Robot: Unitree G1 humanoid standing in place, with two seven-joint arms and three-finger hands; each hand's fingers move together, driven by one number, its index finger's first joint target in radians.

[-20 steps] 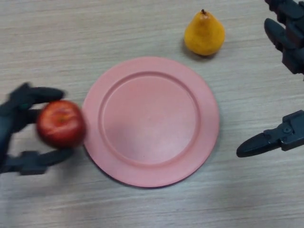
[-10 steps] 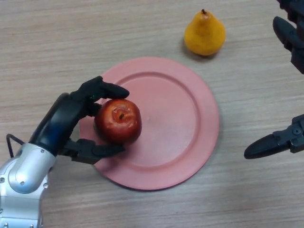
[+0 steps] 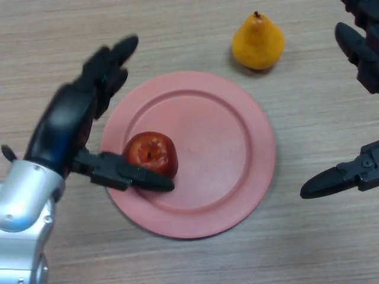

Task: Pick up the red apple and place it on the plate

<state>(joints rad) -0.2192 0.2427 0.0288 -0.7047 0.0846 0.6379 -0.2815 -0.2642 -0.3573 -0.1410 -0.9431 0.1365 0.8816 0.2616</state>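
Over the left rim of the plate [image 3: 237, 201], the left robot hand [image 3: 71, 118] is seen spread wide, its fingers [image 3: 109, 59] stretched straight toward the far side of the surface [image 3: 177, 29] and its thumb [image 3: 133, 176] extended across the near side of the red apple [image 3: 151, 155]. Nothing is gripped by this robot hand; the thumb lies just beside or against the apple's near edge, and which of the two cannot be told. The red apple is seen resting on the plate, in the left part of its inner well, stem hollow turned upward. The pink plate is set flat on the wood-grain surface, roughly at the middle of the view. Beyond the plate's far right rim, apart from it, a yellow pear [image 3: 257, 42] is stood upright on the surface. Well to the right of the plate, the right robot hand [image 3: 355, 106] is seen at the edge of the view, its fingers [image 3: 355, 47] relaxed and held away from its thumb [image 3: 331, 180], with nothing between them.
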